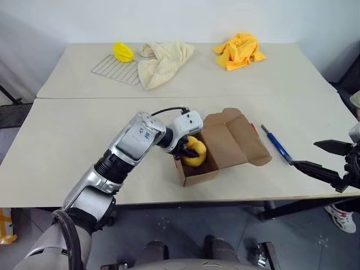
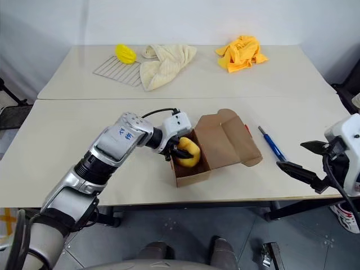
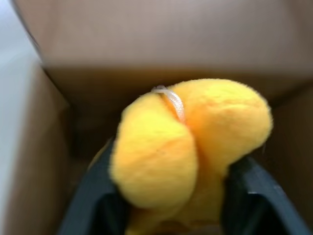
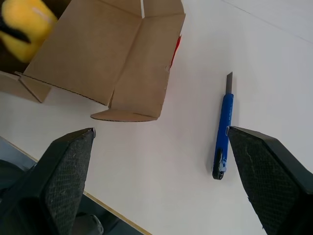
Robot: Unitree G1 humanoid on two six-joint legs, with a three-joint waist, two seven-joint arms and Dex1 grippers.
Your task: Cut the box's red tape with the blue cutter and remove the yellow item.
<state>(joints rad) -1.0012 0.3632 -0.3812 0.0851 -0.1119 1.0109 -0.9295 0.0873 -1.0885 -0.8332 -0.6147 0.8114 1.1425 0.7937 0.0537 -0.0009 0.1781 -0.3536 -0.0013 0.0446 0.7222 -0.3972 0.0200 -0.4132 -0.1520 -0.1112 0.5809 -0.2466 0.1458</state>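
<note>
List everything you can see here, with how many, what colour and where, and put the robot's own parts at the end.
Box: one, brown cardboard, flaps open, middle of the near table.
Yellow item: one, yellow-orange, inside the box.
Red tape: one, red, on the edge of an opened flap.
Blue cutter: one, blue, on the table right of the box.
Wire rack: one, metal, far table, left.
Ridged yellow object: one, on the rack.
Cream towel: one, beside the rack.
Orange cloth: one, far table, right.
Left gripper: black jaws around the yellow item.
Right gripper: black jaws open, near the table's right edge.
</note>
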